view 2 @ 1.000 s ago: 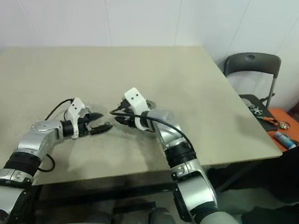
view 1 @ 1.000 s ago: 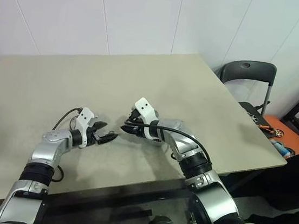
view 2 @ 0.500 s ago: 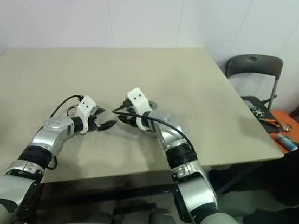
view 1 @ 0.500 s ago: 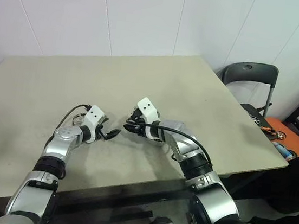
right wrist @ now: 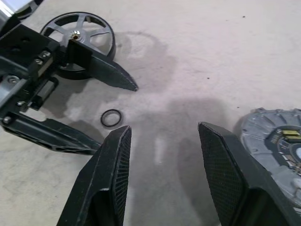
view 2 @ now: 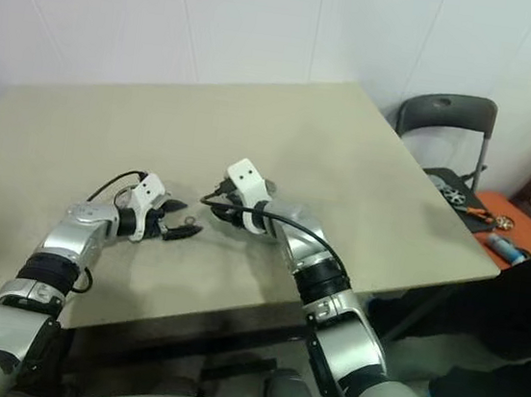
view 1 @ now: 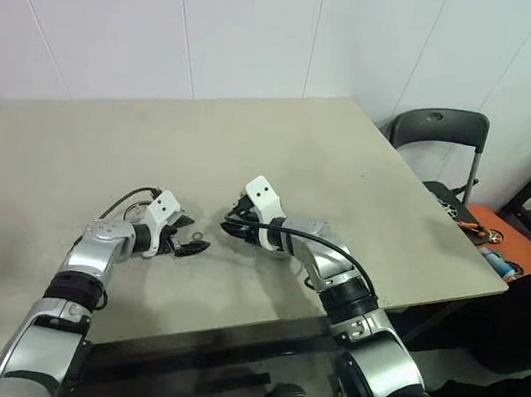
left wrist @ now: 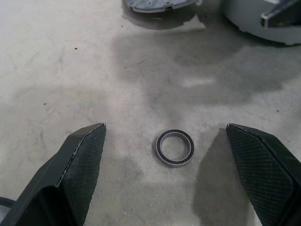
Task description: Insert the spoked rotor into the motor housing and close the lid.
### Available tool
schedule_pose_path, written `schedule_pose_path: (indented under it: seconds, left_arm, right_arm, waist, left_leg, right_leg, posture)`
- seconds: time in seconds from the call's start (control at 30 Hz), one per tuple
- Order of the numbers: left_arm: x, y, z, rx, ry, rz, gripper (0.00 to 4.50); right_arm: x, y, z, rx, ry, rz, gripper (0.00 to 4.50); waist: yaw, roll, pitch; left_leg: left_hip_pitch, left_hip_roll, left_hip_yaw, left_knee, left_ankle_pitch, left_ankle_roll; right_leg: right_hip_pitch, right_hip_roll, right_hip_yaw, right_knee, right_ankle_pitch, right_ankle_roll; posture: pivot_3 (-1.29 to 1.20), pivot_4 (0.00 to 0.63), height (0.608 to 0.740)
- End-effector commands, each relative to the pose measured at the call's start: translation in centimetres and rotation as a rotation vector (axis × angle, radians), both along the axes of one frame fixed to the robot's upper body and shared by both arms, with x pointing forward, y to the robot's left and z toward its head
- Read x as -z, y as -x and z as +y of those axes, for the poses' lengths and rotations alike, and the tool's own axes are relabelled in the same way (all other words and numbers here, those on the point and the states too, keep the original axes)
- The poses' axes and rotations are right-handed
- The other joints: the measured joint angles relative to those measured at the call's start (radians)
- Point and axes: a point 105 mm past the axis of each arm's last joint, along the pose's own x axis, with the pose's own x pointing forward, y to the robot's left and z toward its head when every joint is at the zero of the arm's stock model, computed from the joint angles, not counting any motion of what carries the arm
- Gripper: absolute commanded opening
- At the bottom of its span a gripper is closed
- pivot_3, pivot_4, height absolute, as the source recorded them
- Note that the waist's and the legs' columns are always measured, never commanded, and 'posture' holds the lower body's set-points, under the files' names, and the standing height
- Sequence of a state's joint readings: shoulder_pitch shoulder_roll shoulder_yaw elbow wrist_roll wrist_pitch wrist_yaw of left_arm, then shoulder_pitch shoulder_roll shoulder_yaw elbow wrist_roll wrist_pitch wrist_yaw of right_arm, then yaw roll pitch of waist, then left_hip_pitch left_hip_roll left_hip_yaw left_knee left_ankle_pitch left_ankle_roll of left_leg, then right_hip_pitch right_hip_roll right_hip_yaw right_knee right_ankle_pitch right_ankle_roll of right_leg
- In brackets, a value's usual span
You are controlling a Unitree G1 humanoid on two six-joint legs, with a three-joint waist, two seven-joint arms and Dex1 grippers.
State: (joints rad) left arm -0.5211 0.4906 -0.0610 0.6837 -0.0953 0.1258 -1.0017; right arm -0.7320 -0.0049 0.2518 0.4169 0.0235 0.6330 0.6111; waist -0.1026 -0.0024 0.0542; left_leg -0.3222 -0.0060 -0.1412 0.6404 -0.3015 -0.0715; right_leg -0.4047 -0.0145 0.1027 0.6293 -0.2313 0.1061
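table top (left wrist: 61,56): matt beige, fine-grained and slightly rough, with small dark specks
small ring (left wrist: 175,148): smooth dark rubber-like band with a faint sheen, lying on the table top
spoked rotor (right wrist: 80,40): black, smooth, semi-gloss, with a bright metal hub; near the small ring
lid (right wrist: 277,141): dull grey cast-looking metal
left gripper (left wrist: 174,155): fingers (left wrist: 80,165) of matt black plastic, pads cross-hatched
right gripper (right wrist: 162,155): fingers (right wrist: 115,169) likewise matt black, textured
chair (view 1: 440,131): black, smooth seat back, beyond the table top

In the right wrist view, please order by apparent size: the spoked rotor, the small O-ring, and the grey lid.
1. Spoked rotor, though the left gripper covers part.
2. Lid: cut off by the frame and nearer the camera, so its rank is unsure.
3. O-ring, clearly smallest.
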Motion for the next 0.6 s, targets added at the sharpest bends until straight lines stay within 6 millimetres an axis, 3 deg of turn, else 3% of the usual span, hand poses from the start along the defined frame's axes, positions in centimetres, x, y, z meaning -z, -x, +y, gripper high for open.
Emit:
schedule_pose_path:
  seconds: [0.03, 0.23, 0.57, 0.6]
  left_arm:
    - [2.37, 0.87, 0.75, -0.017, -0.071, 0.093, 4.35]
    - [2.83, 1.1, -0.18, 0.011, -0.073, 0.099, 4.35]
    - [2.72, 0.87, -0.13, 0.013, -0.081, 0.086, 4.35]
    - [2.8, 0.77, 0.04, 0.002, -0.091, 0.082, 4.16]
  right_arm:
    - [-1.66, -0.3, 0.58, -0.007, -0.035, -0.053, 2.37]
    - [-1.4, -0.3, 0.3, 0.01, -0.032, -0.05, 2.37]
    - [-1.45, -0.32, 0.18, 0.025, -0.036, -0.054, 2.37]
    - [-1.48, -0.36, 0.19, 0.027, -0.037, -0.055, 2.37]
  waist:
    - [0.002, 0.0, 0.0]
    - [0.003, 0.0, 0.0]
    - [0.006, 0.0, 0.0]
    - [0.006, 0.0, 0.0]
  left_leg:
    - [0.0, 0.0, 0.0, 0.0, 0.0, 0.0]
    - [0.001, 0.0, 0.0, -0.001, 0.0, 0.0]
    - [0.001, 0.0, 0.0, -0.001, 0.0, 0.0]
    - [0.001, 0.0, 0.0, -0.001, 0.0, 0.0]
  right_leg:
    - [0.0, 0.0, 0.0, 0.0, 0.0, 0.0]
    - [0.0, 0.0, 0.0, 0.0, 0.0, 0.0]
    - [0.0, 0.0, 0.0, 0.0, 0.0, 0.0]
    - [0.0, 0.0, 0.0, 0.0, 0.0, 0.0]
  posture:
    - [0.0, 0.0, 0.74]
    - [0.0, 0.0, 0.74]
    - [0.0, 0.0, 0.74]
    - [0.0, 0.0, 0.74]
